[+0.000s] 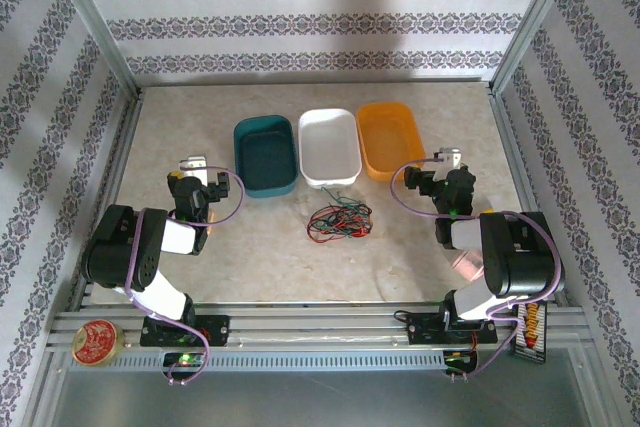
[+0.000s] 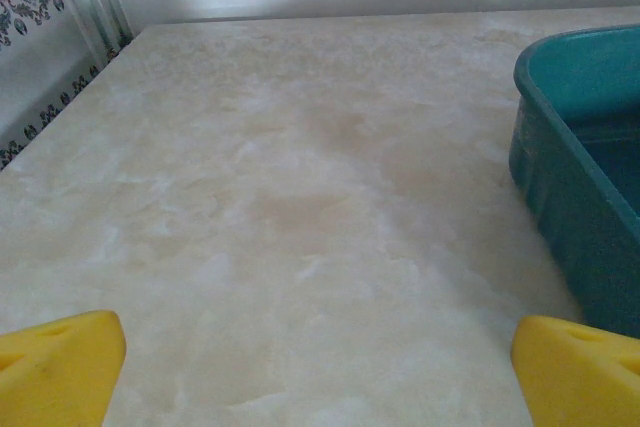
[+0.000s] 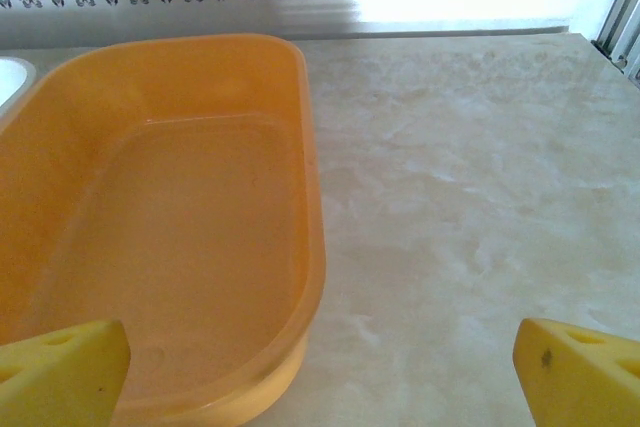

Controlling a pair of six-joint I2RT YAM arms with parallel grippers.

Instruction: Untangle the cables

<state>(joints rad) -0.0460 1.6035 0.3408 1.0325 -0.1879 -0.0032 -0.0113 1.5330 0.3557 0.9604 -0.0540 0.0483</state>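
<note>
Beige marbled table (image 1: 250,257), damask-striped wallpaper walls (image 1: 300,22), aluminium frame posts (image 1: 95,17)

3 trays (image 1: 328,147) block rear; table (image 1: 260,257) free arnd cables (image 1: 338,219).

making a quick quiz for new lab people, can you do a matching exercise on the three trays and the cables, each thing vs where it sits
Things:
1. teal tray
2. white tray
3. orange tray
4. cables

Places:
a. middle of the row
b. tangled heap just on the near side of the row
c. right end of the row
d. left end of the row

Pairs: 1-d, 2-a, 3-c, 4-b
</note>
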